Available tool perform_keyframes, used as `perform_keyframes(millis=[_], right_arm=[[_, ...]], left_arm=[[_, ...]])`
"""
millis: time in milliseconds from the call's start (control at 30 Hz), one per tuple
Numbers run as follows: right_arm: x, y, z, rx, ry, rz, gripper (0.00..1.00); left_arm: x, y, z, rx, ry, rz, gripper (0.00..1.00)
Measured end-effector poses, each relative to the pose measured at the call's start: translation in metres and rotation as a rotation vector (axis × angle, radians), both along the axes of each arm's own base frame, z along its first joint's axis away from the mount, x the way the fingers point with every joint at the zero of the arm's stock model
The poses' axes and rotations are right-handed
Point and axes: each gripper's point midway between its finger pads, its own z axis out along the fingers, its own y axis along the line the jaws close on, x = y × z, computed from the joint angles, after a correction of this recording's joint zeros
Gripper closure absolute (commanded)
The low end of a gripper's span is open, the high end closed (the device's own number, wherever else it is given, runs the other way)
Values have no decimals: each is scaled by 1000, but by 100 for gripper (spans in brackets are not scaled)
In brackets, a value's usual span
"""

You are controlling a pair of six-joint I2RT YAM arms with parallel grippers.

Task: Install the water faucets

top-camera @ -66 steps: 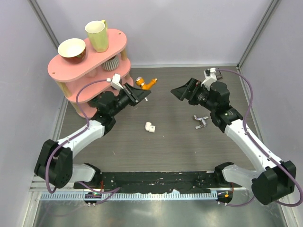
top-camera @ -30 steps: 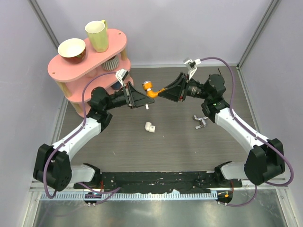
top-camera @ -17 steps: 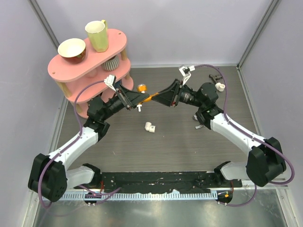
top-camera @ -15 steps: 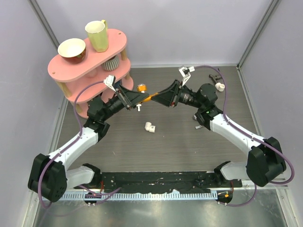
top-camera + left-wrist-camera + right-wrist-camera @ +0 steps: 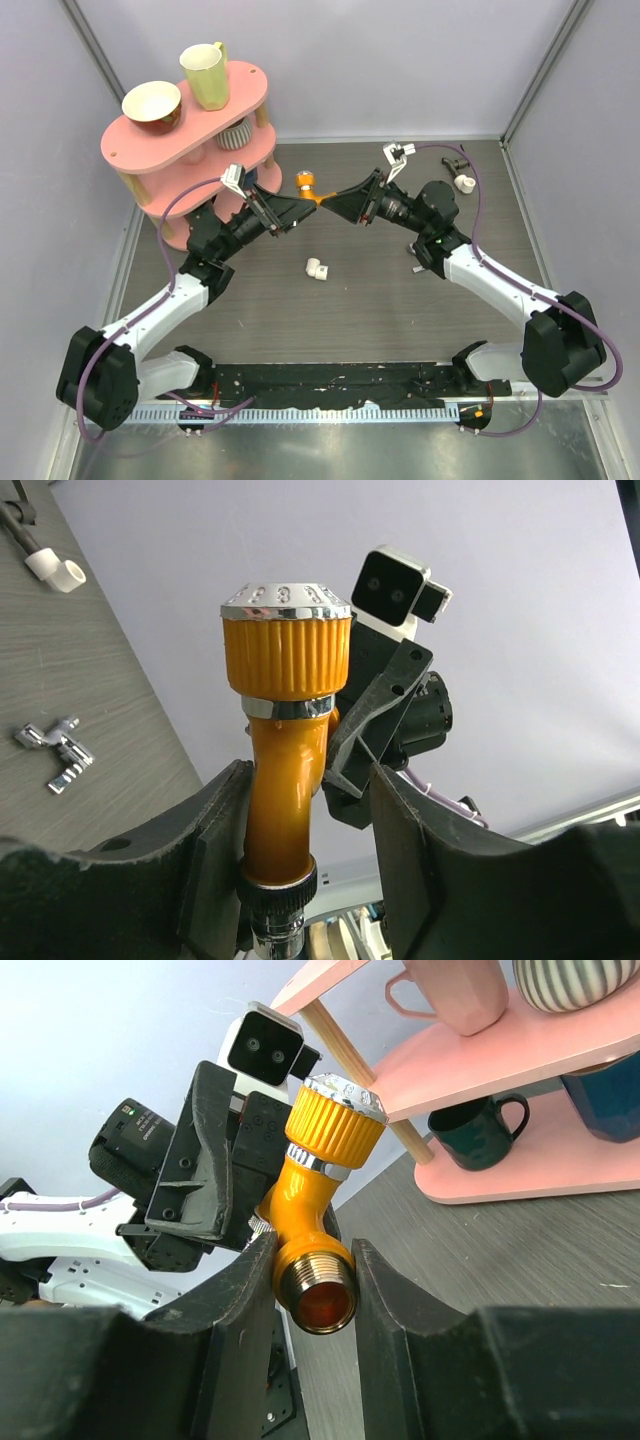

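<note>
The orange faucet [image 5: 306,184] with its silvery knob hangs in the air between the two grippers, above the table's back middle. My right gripper [image 5: 335,203] is shut on its threaded brass end [image 5: 318,1295], and both pads touch it. My left gripper [image 5: 290,207] is open around the faucet's orange neck [image 5: 285,780]. One left finger [image 5: 225,810] rests against the neck and the other finger [image 5: 400,820] stands off with a gap. The white pipe fitting [image 5: 316,269] lies loose on the table in front of both grippers.
A pink three-tier shelf [image 5: 190,135] with a bowl, mugs and cups stands at the back left, close behind the left gripper. A dark tap piece with a white end [image 5: 460,180] lies at the back right. A small silver tap piece [image 5: 55,755] lies on the table by the right arm.
The faucet stays held up between the two grippers and has drifted slightly. The left jaws have come apart from it, while the right jaws have taken hold.
</note>
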Motion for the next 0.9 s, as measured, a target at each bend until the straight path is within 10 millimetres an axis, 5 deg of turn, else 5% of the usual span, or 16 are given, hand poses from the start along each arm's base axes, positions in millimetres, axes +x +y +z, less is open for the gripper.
perform_keyframes(millis=[767, 833, 900], right_arm=[[-16, 12, -4, -21, -17, 61, 99], [-16, 12, -4, -21, -16, 58, 99], [-15, 12, -4, -20, -16, 56, 99]], left_arm=[[2, 5, 3, -19, 0, 45, 51], [2, 5, 3, -20, 1, 45, 55], [2, 5, 3, -20, 3, 46, 72]])
